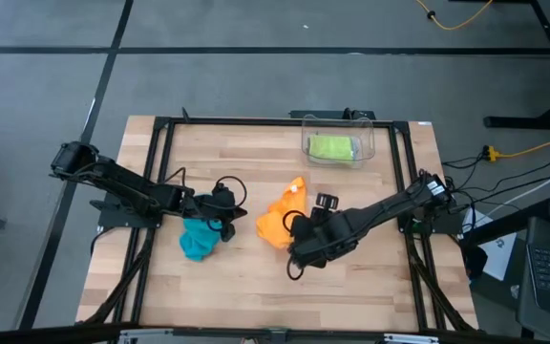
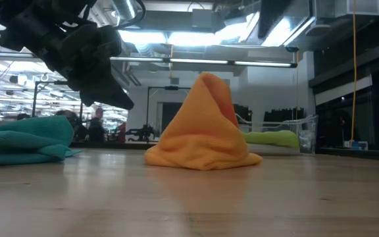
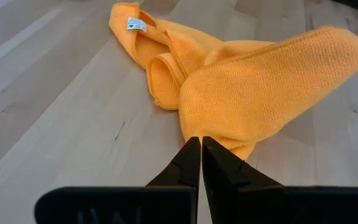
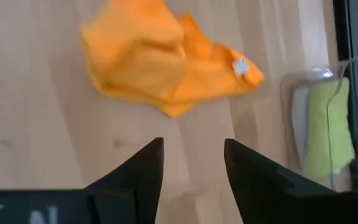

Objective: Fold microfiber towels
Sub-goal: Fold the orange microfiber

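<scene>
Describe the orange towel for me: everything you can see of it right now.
The orange towel is a soft, nubby microfiber cloth, crumpled rather than folded, lying mid-table on the bare wood. From table height it stands in a peaked heap. One corner trails out flat and carries a small white tag. Nothing grips it: the right pincer is open and clear of it, and the left pincer is shut in front of it.

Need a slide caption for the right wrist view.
Open right claw hovers over the table, apart from the crumpled orange towel; green towel sits in the clear bin.
</scene>
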Controlling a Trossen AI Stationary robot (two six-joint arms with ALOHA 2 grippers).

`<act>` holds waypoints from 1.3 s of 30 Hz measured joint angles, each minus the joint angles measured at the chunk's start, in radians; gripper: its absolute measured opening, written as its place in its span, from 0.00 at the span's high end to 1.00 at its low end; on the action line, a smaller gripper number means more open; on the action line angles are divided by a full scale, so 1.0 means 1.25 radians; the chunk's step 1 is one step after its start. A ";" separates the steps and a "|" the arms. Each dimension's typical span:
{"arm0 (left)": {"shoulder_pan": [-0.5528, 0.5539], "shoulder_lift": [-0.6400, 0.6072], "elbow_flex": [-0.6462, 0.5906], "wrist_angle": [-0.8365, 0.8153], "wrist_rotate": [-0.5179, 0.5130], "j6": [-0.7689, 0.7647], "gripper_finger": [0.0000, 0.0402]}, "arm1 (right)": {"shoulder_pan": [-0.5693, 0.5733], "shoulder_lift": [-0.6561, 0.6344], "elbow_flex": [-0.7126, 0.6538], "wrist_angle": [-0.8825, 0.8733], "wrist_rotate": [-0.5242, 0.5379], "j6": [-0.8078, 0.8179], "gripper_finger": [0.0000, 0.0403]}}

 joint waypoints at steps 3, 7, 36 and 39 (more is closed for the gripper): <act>0.000 0.000 0.000 0.000 0.000 0.000 0.98 | -0.001 0.000 -0.079 0.009 0.013 -0.012 0.60; 0.000 0.000 0.000 0.000 0.000 0.000 0.98 | -0.004 0.000 -0.206 0.068 0.037 -0.014 0.61; 0.000 0.000 0.000 0.000 0.000 0.001 0.98 | -0.043 0.000 -0.456 0.646 0.128 -0.237 0.62; 0.000 0.000 0.000 0.000 0.000 0.001 0.98 | -0.056 0.000 -0.489 0.689 0.090 -0.247 0.62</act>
